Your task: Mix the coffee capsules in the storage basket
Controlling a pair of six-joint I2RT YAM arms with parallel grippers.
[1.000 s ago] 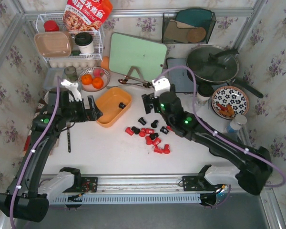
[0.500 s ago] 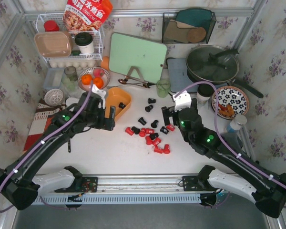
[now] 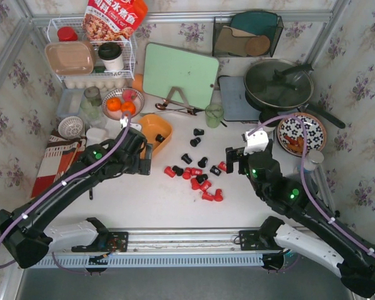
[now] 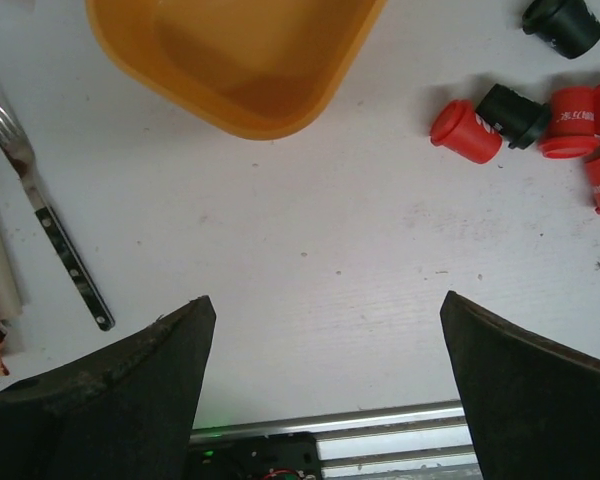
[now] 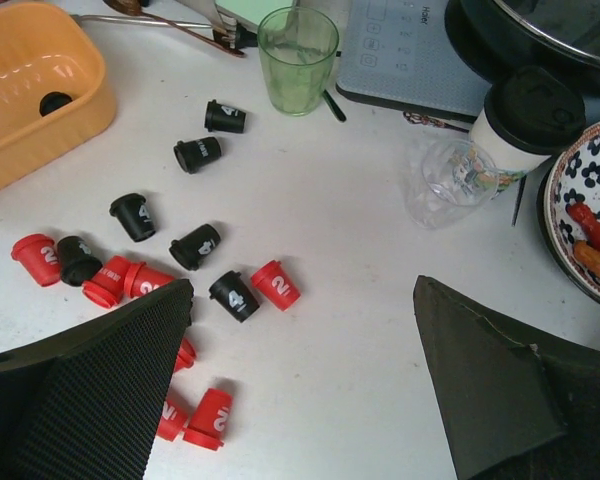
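The orange storage basket [image 3: 149,128] sits left of centre with one black capsule [image 3: 159,138] in it; it also shows in the left wrist view [image 4: 240,70] and the right wrist view [image 5: 20,70]. Several red and black coffee capsules [image 3: 195,175] lie scattered on the white table to its right, and also show in the right wrist view [image 5: 235,295]. My left gripper [image 3: 145,164] is open and empty just in front of the basket [image 4: 325,305]. My right gripper [image 3: 231,161] is open and empty, right of the capsule cluster [image 5: 302,300].
A green cup [image 3: 214,115], a green cutting board [image 3: 178,75], a pan [image 3: 279,84] and a patterned plate [image 3: 301,132] stand behind and to the right. A plate of oranges [image 3: 122,105] is behind the basket. A fork [image 4: 50,240] lies to its left.
My left arm swung right, in front of the basket. My right arm drew back right, away from the basket, uncovering two black capsules. The basket stayed where it was.
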